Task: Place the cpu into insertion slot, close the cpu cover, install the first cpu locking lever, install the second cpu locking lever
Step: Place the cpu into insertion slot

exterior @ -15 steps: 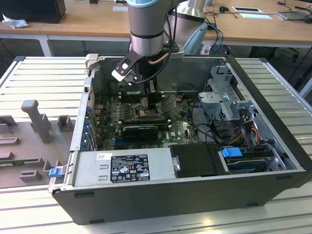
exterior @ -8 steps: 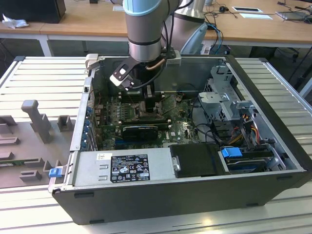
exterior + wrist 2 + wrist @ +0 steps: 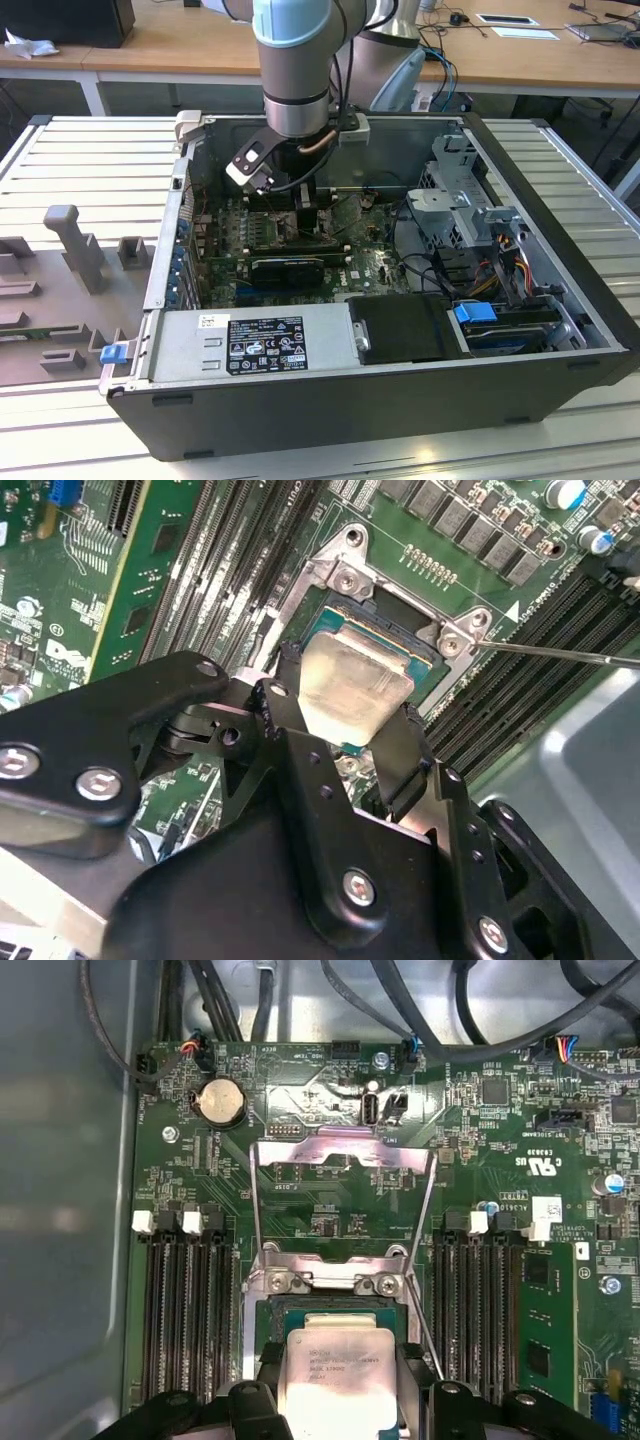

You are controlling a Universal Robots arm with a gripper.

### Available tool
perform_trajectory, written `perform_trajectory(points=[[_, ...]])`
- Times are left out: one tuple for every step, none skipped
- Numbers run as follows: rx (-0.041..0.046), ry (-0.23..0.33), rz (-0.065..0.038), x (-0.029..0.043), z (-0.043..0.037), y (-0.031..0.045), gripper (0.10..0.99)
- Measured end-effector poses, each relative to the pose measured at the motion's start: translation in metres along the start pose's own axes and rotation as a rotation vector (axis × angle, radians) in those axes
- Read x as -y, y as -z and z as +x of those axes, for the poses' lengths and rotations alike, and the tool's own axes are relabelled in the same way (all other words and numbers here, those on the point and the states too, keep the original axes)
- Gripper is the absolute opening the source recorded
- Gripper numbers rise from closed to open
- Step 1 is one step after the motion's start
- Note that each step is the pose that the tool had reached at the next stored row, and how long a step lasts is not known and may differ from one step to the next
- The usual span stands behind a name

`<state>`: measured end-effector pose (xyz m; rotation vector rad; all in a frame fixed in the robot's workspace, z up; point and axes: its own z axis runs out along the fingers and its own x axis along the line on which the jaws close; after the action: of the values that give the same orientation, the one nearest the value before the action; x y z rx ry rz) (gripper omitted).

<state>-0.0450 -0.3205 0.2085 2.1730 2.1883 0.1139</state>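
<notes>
Now black two-fingered hand [image 3: 345,708] pinches pale silvery square cpu [image 3: 352,680] at silver-rimmed insertion slot [image 3: 330,1278]; best keep chip level, edges aligned, no force; thin silvery cpu cover [image 3: 345,1150] open behind.

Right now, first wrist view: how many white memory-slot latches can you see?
4 white latches: two on the memory slots beside the coin cell; two beside the green memory module. Others may hide behind the gripper gripping the cpu.
</notes>
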Motion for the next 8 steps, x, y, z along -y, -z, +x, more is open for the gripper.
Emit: perform_trajectory(points=[[0.0007,-0.003,0.0,0.0,0.0001,-0.0004,0.525],[0.0007,-0.004,0.0,0.0001,0.0004,-0.0015,0.525],[0.0009,-0.005,0.0,0.0002,0.0011,-0.0027,0.525],[0.0009,-0.005,0.0,0.0002,0.0015,-0.0034,0.525],[0.0009,-0.006,0.0,0.0001,0.0019,-0.004,0.525],[0.001,-0.008,0.0,0.0001,0.0023,-0.0047,0.525],[0.001,-0.01,0.0,0.0002,0.0024,-0.0052,0.525],[0.0013,-0.012,0.0,0.0002,0.0025,-0.0059,0.525]])
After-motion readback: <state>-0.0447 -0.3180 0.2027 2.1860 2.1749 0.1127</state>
